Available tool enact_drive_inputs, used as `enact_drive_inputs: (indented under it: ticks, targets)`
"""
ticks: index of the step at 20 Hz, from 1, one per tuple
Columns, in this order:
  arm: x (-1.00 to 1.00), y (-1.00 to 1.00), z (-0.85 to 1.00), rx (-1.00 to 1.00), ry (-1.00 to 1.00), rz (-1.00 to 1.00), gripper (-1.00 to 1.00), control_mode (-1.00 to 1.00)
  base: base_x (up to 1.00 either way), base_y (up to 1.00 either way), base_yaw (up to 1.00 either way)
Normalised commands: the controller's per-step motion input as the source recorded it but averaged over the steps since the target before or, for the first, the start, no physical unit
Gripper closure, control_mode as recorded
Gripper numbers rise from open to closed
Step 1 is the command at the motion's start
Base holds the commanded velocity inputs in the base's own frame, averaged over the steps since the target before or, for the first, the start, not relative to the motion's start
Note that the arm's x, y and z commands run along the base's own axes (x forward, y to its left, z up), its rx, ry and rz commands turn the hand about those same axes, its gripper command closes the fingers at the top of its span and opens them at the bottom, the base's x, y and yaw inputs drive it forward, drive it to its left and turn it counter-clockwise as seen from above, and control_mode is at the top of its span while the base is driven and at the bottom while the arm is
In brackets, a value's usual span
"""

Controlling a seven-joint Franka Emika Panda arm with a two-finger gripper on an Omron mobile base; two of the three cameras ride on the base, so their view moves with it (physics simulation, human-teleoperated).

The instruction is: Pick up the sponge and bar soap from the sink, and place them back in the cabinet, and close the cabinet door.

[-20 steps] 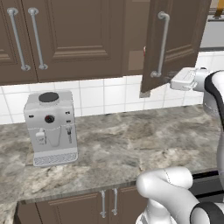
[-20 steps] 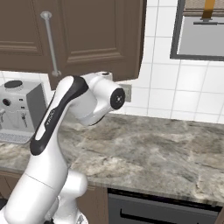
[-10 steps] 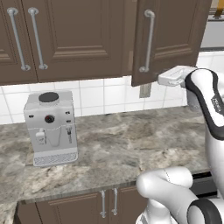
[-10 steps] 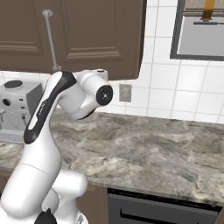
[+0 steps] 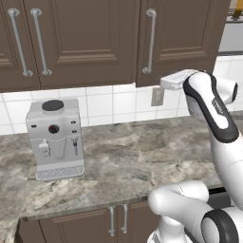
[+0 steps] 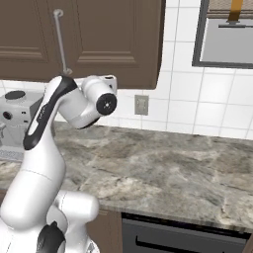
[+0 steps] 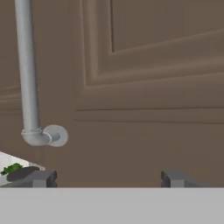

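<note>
Cabinet door (image 7: 148,78), brown recessed panel, silver bar handle (image 7: 27,74)

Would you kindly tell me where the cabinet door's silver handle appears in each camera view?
Left base view: handle upper middle, on the cabinet door.
Right base view: handle upper left, above the arm.
Hand view: handle along the left edge.
Shared landmark: the handle's lower mounting foot.

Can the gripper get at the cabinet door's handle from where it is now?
Probably yes: the gripper faces the cabinet door close up, fingers apart, nothing between it and the handle off to one side.
</note>
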Motion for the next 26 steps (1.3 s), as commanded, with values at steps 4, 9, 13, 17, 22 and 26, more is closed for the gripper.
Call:
enact_drive_inputs:
  ticks: [4,9,13,17,22,26]
  targets:
    - [0.26,0.13,0.00,0.00,0.00,-0.06,-1.00,-1.00,0.00,0.00,0.00]
    - [0.09,0.07,0.00,0.00,0.00,-0.02,-1.00,-1.00,0.00,0.00,0.00]
    - [0.09,0.02,0.00,0.00,0.00,0.00,-1.00,-1.00,0.00,0.00,0.00]
    - [0.02,0.00,0.00,0.00,0.00,0.00,-1.00,-1.00,0.00,0.00,0.00]
    - [0.13,0.00,0.00,0.00,0.00,0.00,-1.00,-1.00,0.00,0.00,0.00]
    - [0.19,0.04,0.00,0.00,0.00,0.00,-1.00,-1.00,0.00,0.00,0.00]
